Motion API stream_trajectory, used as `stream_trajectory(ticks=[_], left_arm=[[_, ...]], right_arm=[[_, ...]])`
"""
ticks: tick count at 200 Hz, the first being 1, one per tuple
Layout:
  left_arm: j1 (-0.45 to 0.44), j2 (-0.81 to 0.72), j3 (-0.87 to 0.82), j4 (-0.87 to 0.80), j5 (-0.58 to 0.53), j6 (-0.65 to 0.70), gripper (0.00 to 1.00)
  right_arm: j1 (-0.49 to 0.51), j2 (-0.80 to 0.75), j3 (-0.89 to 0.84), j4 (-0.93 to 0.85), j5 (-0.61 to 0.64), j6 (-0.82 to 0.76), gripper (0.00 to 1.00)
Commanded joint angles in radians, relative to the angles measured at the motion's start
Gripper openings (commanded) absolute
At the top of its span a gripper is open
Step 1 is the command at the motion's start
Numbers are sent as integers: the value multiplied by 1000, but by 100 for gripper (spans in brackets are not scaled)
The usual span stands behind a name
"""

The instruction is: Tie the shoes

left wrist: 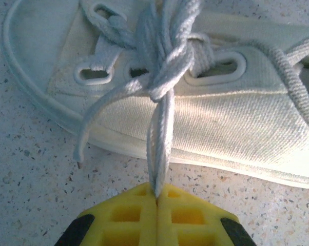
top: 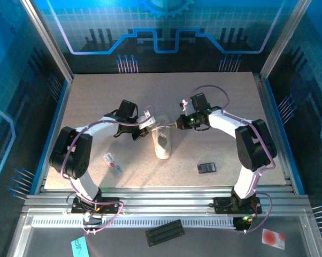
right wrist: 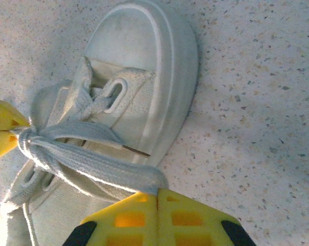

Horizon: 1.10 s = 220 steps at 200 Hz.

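White sneaker (top: 162, 142), centre of desk (top: 230, 107), bow at tightening stage.
Left hand (left wrist: 157, 197) is clamped on one lace loop (left wrist: 159, 148) and right hand (right wrist: 158, 197) on the opposite loop (right wrist: 93, 164). Each is drawn taut to its own side, evidently to cinch the knot (left wrist: 162, 87).

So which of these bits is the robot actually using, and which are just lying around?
In use: white sneaker; its laces; left claw and right claw, each shut on a lace.
Lying about: small black device; white-and-red packet.
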Motion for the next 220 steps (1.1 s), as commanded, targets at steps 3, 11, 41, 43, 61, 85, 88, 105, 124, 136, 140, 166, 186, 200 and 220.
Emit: stream_trajectory(ticks=[3,11,41,43,61,85,88,105,124,136,140,166,186,200,220], left_arm=[[24,-9,-38,-83,-44,11,0],[25,-7,-36,-86,-50,5,0],[25,6,-18,-116,-49,8,0],[25,6,-17,-116,-49,8,0],[25,6,-16,-120,-50,7,0],[25,7,-13,-129,-57,1,0],[25,7,-13,-129,-57,-1,0],[25,7,-11,-134,-61,-10,0],[25,9,-7,-146,-62,-17,0],[25,12,-7,-149,-66,-22,0],[25,11,-5,-150,-66,-24,0],[26,14,-1,-159,-68,-30,0],[26,18,2,-168,-72,-36,0],[26,13,-2,-157,-78,-42,0],[30,-7,-29,-103,-62,-59,26]], right_arm=[[-12,-1,-7,-53,62,-40,0],[-12,3,-9,-64,63,-43,0],[-16,6,-21,-85,77,-51,0],[-18,6,-23,-83,74,-50,0],[-33,6,-36,-81,73,-42,0],[-43,12,-32,-109,92,-58,0],[-45,13,-31,-113,93,-60,0],[-54,21,-26,-125,96,-66,0],[-62,26,-22,-136,95,-70,0],[-65,27,-20,-143,98,-75,0],[-67,29,-20,-144,99,-77,0],[-71,36,-17,-152,98,-82,0],[-74,43,-16,-152,99,-80,0],[-77,42,-18,-149,93,-81,0],[-78,11,-26,-129,87,-76,0]])
